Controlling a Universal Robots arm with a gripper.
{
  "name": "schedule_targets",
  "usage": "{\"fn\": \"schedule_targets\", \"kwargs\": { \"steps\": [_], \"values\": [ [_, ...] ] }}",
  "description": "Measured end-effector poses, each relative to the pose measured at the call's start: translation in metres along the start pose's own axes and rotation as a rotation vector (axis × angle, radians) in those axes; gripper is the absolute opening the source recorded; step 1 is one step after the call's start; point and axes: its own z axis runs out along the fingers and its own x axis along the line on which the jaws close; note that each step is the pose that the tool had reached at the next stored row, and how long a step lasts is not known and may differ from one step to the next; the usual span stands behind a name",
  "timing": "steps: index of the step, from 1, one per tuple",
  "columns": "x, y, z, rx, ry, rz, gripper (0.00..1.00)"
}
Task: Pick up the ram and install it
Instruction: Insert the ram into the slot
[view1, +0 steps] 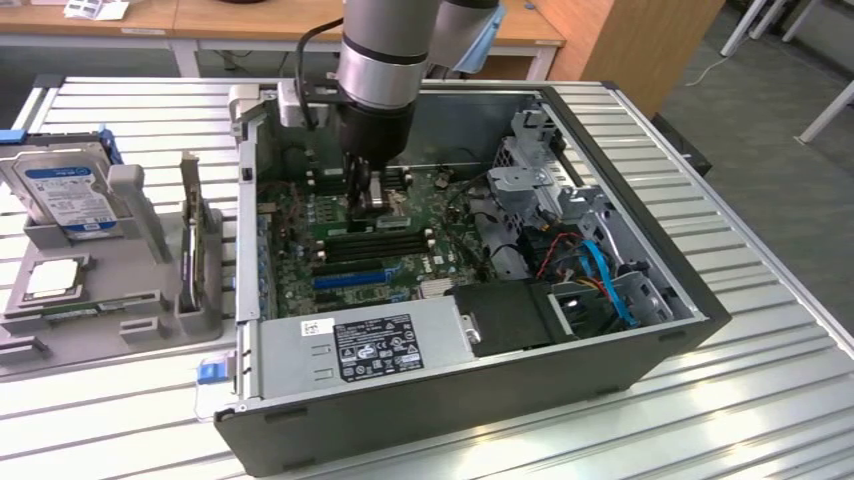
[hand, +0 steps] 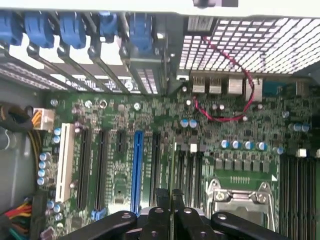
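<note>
The fingers (hand: 162, 200) are nearly pressed together, seemingly pinching the ram (hand: 170, 202), which shows edge-on as a thin dark strip between them. They hang low over the motherboard (hand: 120, 120), beside its socket (hand: 240, 197).

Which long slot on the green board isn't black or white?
The blue slot. It is the one bright blue strip, with black slots on both sides; the white slot lies further along the row.
</note>
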Motion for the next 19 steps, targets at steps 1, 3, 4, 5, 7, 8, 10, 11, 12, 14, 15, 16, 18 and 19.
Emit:
{"fn": "schedule_targets", "kwargs": {
  "steps": [1, 3, 4, 5, 7, 8, 10, 11, 12, 14, 15, 16, 18, 19],
  "values": [
    [0.0, -0.0001, -0.0002, -0.0084, -0.0001, 0.0, 0.13],
    [0.0, -0.0001, -0.0002, -0.0114, -0.0001, 0.0, 0.13],
    [0.0, 0.0, -0.0003, -0.0115, -0.0001, 0.0, 0.13],
    [0.0, -0.0001, -0.0002, -0.0115, -0.0001, 0.0, 0.13],
    [0.0, -0.0002, -0.0002, -0.0114, -0.0002, 0.0, 0.13],
    [0.0, -0.0006, -0.0002, -0.0114, -0.0003, -0.001, 0.13],
    [0.0, -0.0035, -0.0004, -0.0113, -0.0005, 0.0, 0.13],
    [0.0, -0.0056, -0.0007, -0.0114, -0.0002, 0.0, 0.13],
    [0.0, -0.0077, -0.0009, -0.0114, -0.0002, 0.0, 0.13],
    [0.0, -0.0122, -0.0014, -0.0114, -0.0002, -0.001, 0.13],
    [0.0, -0.0144, -0.0016, -0.0114, -0.0002, 0.0, 0.13],
    [0.001, -0.0165, -0.0018, -0.0113, -0.0003, 0.0, 0.13],
    [0.001, -0.0204, -0.0022, -0.0114, -0.0001, 0.0, 0.13],
    [0.001, -0.0218, -0.0023, -0.0114, -0.0002, -0.001, 0.13]
  ]
}}
